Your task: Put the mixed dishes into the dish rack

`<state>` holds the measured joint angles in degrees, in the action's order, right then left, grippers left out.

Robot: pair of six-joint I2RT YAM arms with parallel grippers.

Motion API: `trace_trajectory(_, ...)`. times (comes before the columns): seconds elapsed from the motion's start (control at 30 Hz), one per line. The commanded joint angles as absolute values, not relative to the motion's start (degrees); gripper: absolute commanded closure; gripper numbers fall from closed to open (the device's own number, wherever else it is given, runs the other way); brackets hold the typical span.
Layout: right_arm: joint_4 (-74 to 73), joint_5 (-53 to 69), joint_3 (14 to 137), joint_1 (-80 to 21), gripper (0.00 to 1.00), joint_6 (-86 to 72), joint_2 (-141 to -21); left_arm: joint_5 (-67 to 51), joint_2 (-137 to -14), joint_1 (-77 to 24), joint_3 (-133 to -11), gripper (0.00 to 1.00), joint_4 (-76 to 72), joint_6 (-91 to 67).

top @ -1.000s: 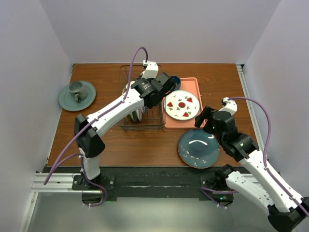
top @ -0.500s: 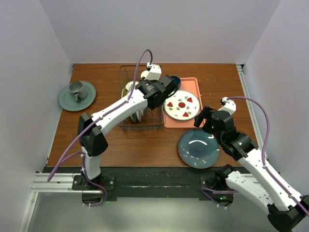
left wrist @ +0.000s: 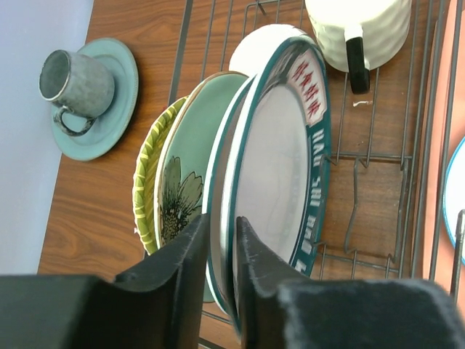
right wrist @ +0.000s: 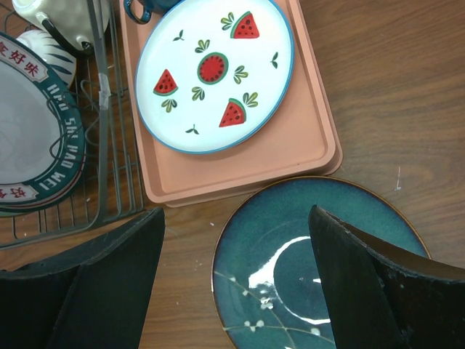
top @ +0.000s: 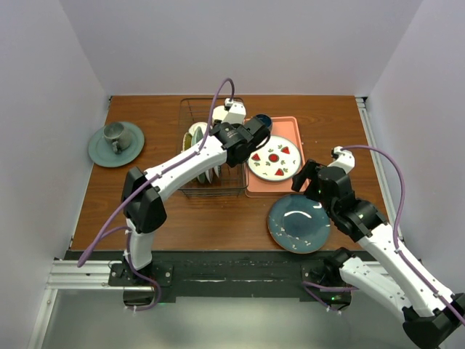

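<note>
Dish rack [top: 218, 191] standing far-centre on the table [top: 218, 218], row of plates [left wrist: 276, 167] leaning on edge in its left part, bowl [left wrist: 254, 47] sitting behind them, mug [left wrist: 356, 29] lying in its far right corner, tray [right wrist: 240, 178] lying just right of the rack, plate [right wrist: 214, 73] resting on it, second plate [top: 299, 224] lying near of the tray, cup [top: 114, 134] sitting on a saucer [top: 100, 151] far left.

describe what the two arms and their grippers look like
Both the left arm and right arm have white link shells with black joint housings. A purple cable loops along each. The left gripper and right gripper are black, with two flat matte fingers each. No markings are readable.
</note>
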<state>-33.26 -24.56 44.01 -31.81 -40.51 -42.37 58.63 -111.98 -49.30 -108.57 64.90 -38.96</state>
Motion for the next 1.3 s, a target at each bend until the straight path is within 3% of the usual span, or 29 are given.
trace_trajectory(0.0,-31.29,-26.02,43.68,-31.82,0.16,-41.13,-42.1,59.77,-112.24,-49.31,-107.23,0.69,64.78,-40.34)
trace_trajectory(0.6,-31.29,-25.84,43.59,-31.73,0.16,-41.31,-42.1,59.59,-109.34,-49.75,-107.66,0.53,63.72,-38.94)
trace_trajectory(1.0,-31.2,-25.23,43.68,-31.73,0.16,-41.4,-42.27,57.66,-103.02,-50.8,-106.97,0.32,62.06,-36.57)
trace_trajectory(1.27,-31.55,-25.66,43.95,-31.82,0.12,-41.13,-42.71,49.67,-93.72,-50.89,-99.95,0.18,50.82,-30.68)
